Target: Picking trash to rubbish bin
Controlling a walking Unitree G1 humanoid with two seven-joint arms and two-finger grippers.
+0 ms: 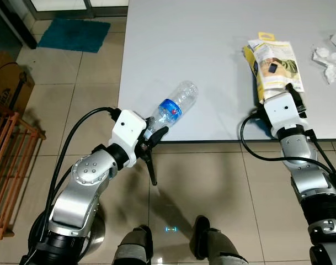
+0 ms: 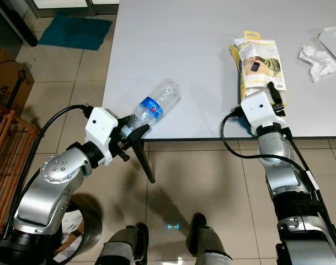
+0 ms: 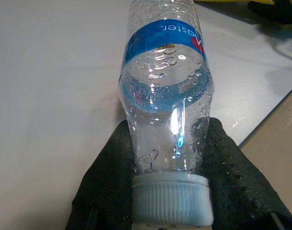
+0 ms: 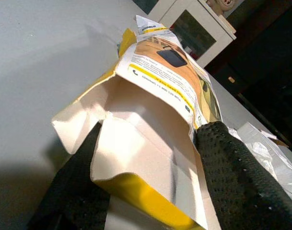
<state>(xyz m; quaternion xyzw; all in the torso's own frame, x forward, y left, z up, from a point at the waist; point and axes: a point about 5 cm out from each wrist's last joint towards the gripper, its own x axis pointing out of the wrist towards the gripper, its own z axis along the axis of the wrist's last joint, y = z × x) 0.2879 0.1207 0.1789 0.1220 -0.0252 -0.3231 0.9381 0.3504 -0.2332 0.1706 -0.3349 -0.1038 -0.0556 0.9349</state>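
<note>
Clear plastic water bottle [image 1: 173, 107] overhangs the grey table [image 1: 212, 49] edge, its neck pinched in my left gripper [image 3: 170, 158]. Right gripper [image 4: 150, 191] clamps the open yellow carton [image 1: 272, 66]. I judge the wet neck may slip and the carton flaps crush.

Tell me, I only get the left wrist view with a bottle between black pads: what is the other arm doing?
Observer: The right gripper is closed on an opened yellow cardboard box.
Operator: Is my bottle lifted?
Observer: The plastic water bottle juts over the grey table's near edge, held by its cap end.
Operator: Any more trash?
Observer: Crumpled white paper lies beyond the box, on the table's right.
</note>
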